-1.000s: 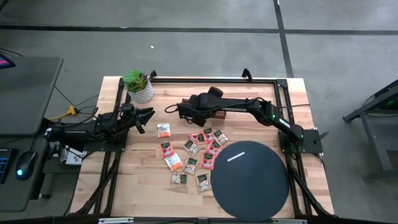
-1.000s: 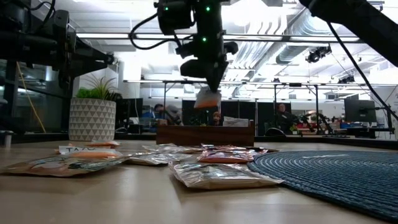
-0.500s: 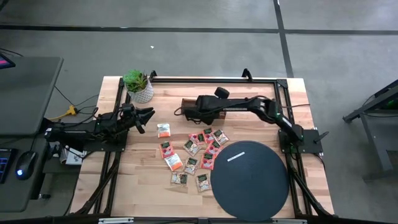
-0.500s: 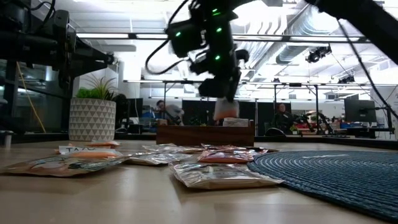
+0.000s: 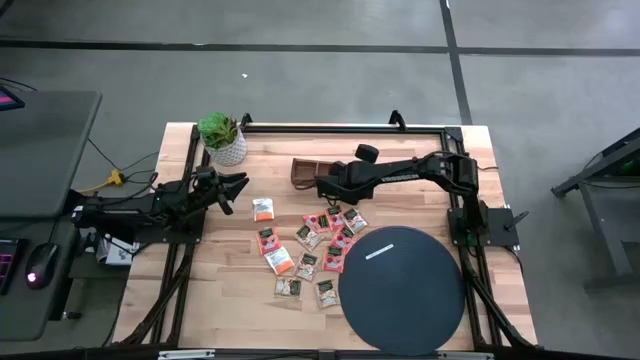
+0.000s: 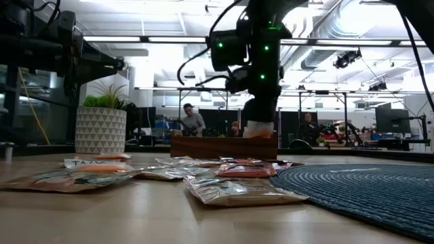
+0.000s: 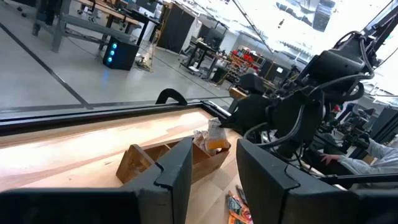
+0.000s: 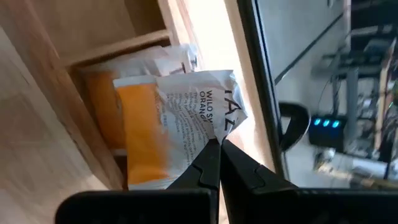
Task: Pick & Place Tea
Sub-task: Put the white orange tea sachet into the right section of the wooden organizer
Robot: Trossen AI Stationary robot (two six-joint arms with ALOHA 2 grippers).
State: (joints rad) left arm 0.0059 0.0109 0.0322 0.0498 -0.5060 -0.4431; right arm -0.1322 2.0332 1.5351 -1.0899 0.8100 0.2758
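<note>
The held tea sachet [image 8: 149,124] is orange and white. My right gripper [image 8: 217,149] is shut on it over the right-end compartment of the brown wooden tray [image 5: 305,170], where another sachet [image 8: 168,59] stands behind it. In the low view the right gripper [image 6: 259,122] hangs just above the tray [image 6: 203,146]. Several more sachets [image 5: 310,245] lie flat on the table left of the black disc [image 5: 400,285]. My left gripper [image 5: 238,190] waits open at the table's left side, touching nothing. My right gripper pinches the sachet's crumpled white top edge [image 8: 214,132] between its two fingertips [image 8: 208,168], coming from above and pointing down. The sachet hangs below the fingers, its orange lower part inside the tray's compartment beside the other sachet. Whether it rests on the bottom is hidden.
A potted plant [image 5: 222,138] stands at the far left corner of the table. The woven black disc [image 6: 359,186] fills the near right part. Loose sachets [image 6: 237,190] are strewn across the middle. People sit in the room beyond the table.
My right gripper has moved toward the table's right edge along the tray and down, staying shut. The orange and white sachet went with it, from hanging clear above the tray to dipping into the right-end compartment.
</note>
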